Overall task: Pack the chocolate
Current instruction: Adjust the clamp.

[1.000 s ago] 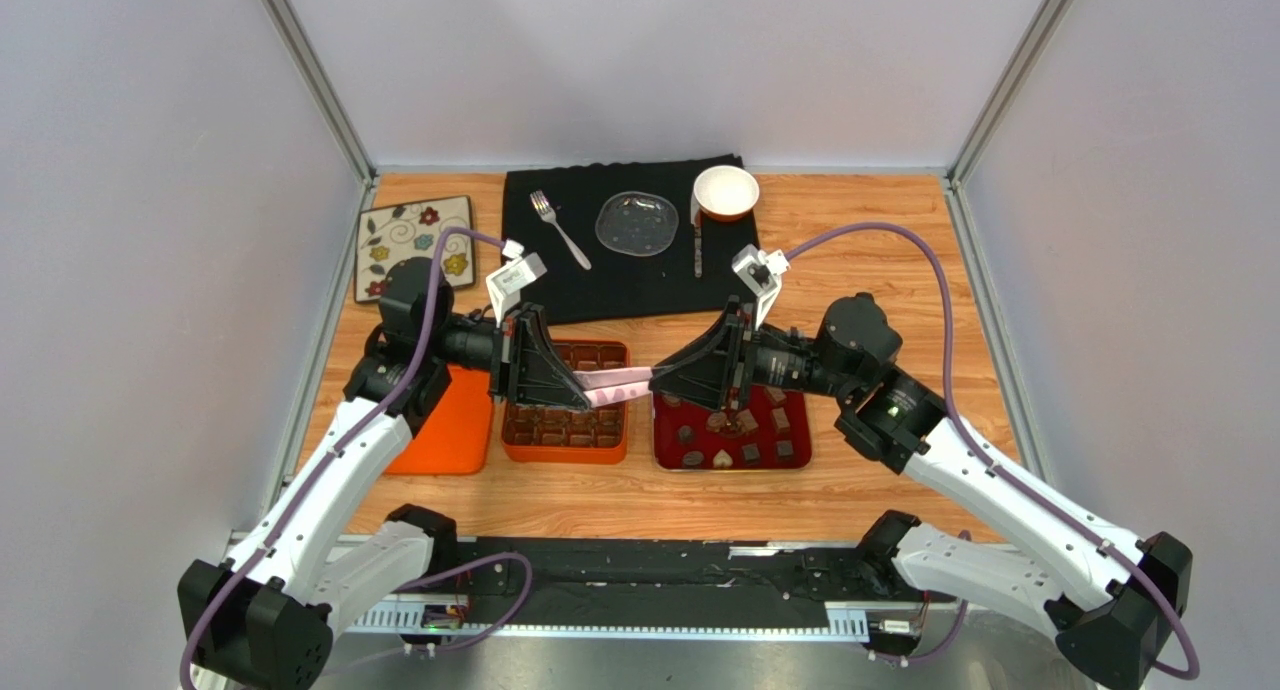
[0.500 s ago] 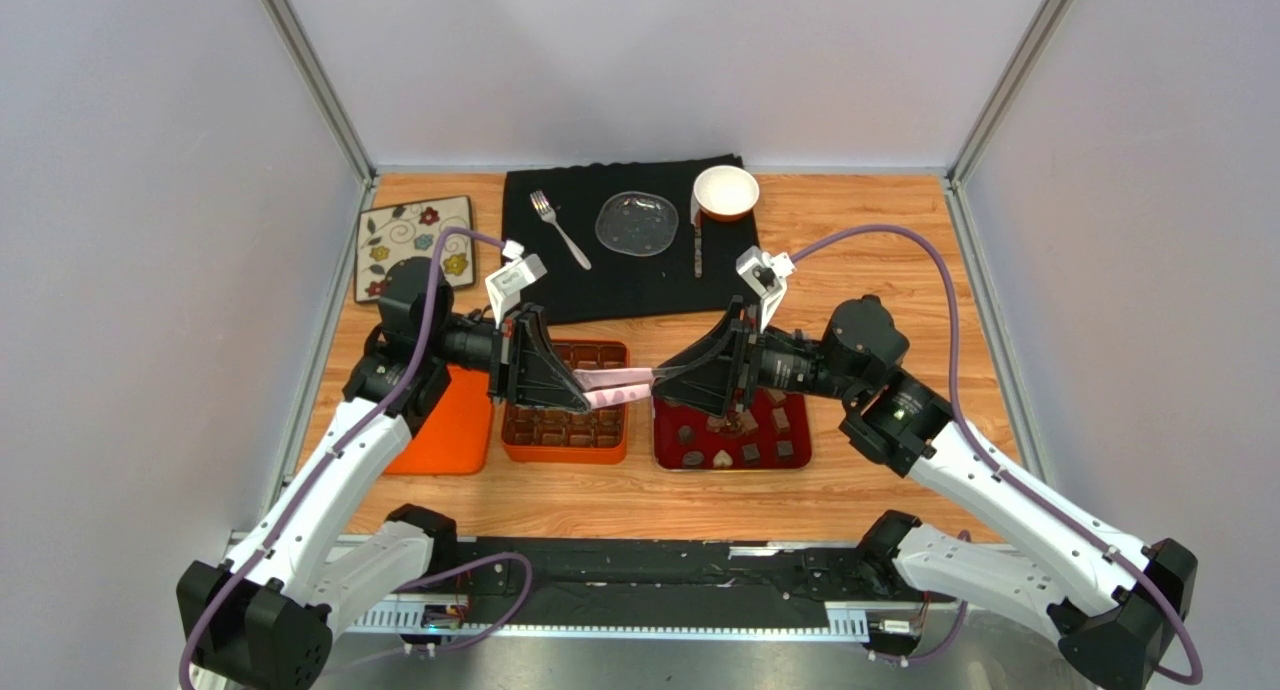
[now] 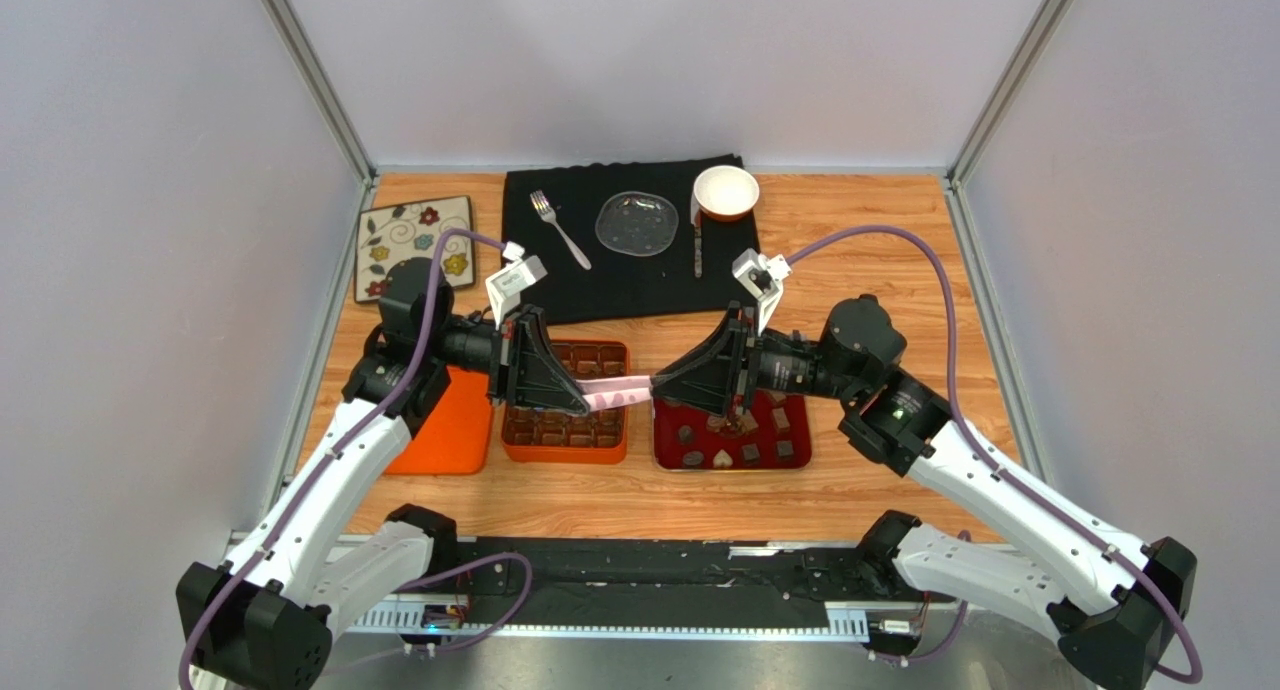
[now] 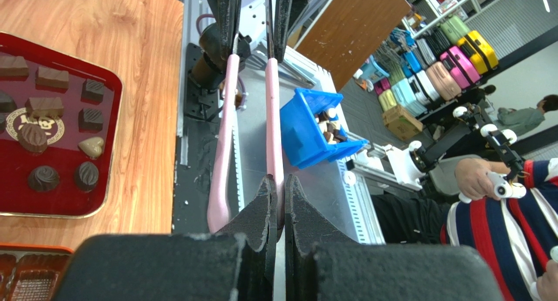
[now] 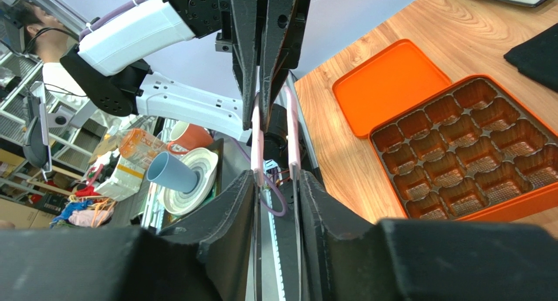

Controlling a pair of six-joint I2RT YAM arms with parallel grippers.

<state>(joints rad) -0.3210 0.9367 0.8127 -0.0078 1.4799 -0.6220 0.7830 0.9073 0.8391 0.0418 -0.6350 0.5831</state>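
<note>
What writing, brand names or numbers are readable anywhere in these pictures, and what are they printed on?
None can be read.
Gold emblem on the red tray: maybe lettering, too blurred to read.
Patterned container off the table, right wrist view: print too blurred.
Decorated tile: flowers only, no words.

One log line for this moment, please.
left gripper: shut on one leg of pink tongs | right gripper: around both legs, grip unclear | chocolates: on red tray | orange box: visible cells empty
</note>
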